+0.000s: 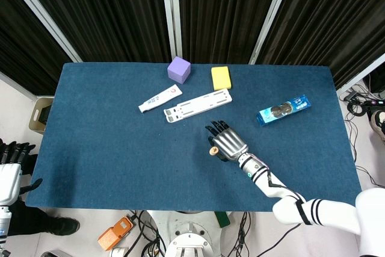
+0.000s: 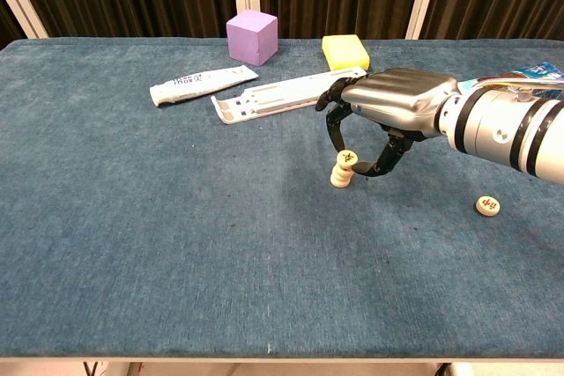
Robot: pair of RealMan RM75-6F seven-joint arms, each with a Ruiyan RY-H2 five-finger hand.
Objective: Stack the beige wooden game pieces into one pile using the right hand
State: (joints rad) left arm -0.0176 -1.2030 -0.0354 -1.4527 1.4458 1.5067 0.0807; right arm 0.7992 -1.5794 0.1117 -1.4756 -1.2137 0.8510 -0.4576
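My right robot hand (image 2: pixel 381 121) pinches a beige piece (image 2: pixel 347 158) right on top of the small pile (image 2: pixel 340 174) mid-worktop, not yet released. One more piece (image 2: pixel 487 205) lies apart, still to stack.

head view overhead, chest view low and frontal; both share the table (image 1: pixel 108 124).

Purple cube (image 2: pixel 252 36) and yellow sponge (image 2: pixel 345 51) at the far edge. White tube (image 2: pixel 202 84) beside long white tray (image 2: pixel 291 94). Blue biscuit packet (image 1: pixel 283 109) far right.
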